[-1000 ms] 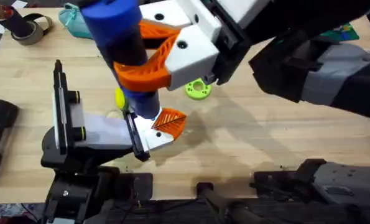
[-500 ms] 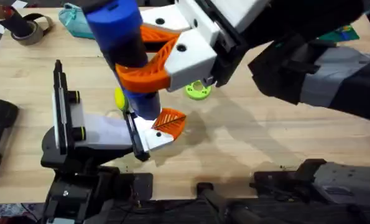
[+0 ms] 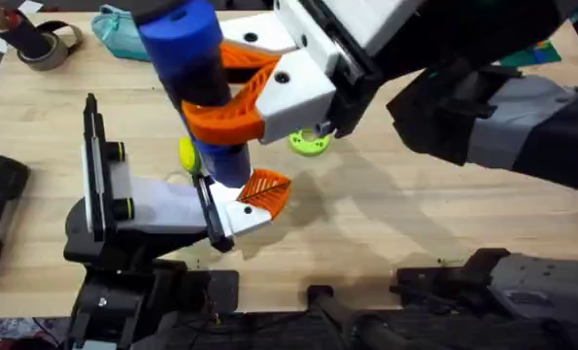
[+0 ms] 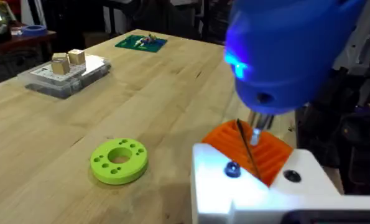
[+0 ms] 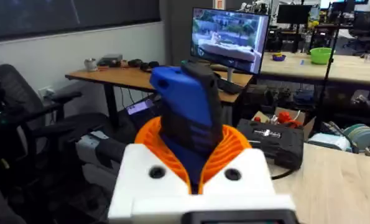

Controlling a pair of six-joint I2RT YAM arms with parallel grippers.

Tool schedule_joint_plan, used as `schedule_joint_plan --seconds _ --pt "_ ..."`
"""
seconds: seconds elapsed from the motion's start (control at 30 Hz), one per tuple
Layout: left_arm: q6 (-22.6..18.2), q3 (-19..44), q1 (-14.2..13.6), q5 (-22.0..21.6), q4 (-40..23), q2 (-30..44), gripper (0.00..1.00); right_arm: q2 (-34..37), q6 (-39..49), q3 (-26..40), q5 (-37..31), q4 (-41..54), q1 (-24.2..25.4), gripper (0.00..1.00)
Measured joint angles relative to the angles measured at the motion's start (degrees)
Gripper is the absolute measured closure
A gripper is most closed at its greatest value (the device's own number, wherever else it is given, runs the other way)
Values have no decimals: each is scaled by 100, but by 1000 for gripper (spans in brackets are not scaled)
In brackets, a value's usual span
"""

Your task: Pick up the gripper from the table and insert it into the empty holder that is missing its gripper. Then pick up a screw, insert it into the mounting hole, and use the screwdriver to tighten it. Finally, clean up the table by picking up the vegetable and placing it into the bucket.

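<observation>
Blue plastic, the screwdriver (image 3: 196, 83) is standing nearly upright over the near-left part of the surface (image 3: 386, 233), its bit pointing down onto the mounted white-and-orange gripper (image 3: 255, 199) in the black holder (image 3: 99, 224). The right end effector (image 3: 235, 92) is clamping it around the barrel between orange ribbed pads (image 3: 225, 122), which is keeping the tool's axis in line with the mounting hole, judging by the left wrist view, where the thin bit (image 4: 254, 135) is coming down beside a dark screw head (image 4: 232, 169) on the white block. I am reading this as the tightening step.

Whether the left end effector is open or closed, I cannot tell.

Open room is lying to the right, where bare wood is stretching away. A green disc (image 3: 309, 142) is sitting just on the near side of the right end effector, and a yellow object (image 3: 186, 153) is peeking out beside the barrel. Tape (image 3: 41, 44) and a teal pouch (image 3: 119, 29) are lying far off at the back left, well clear.
</observation>
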State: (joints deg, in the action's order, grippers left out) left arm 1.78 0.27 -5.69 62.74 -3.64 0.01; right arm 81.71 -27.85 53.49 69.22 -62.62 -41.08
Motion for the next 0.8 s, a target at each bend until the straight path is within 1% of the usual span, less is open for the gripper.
schedule_joint_plan --seconds 0.8 --pt "0 0 0 0 0 0 984 0 219 -96 -40 1 -1 963"
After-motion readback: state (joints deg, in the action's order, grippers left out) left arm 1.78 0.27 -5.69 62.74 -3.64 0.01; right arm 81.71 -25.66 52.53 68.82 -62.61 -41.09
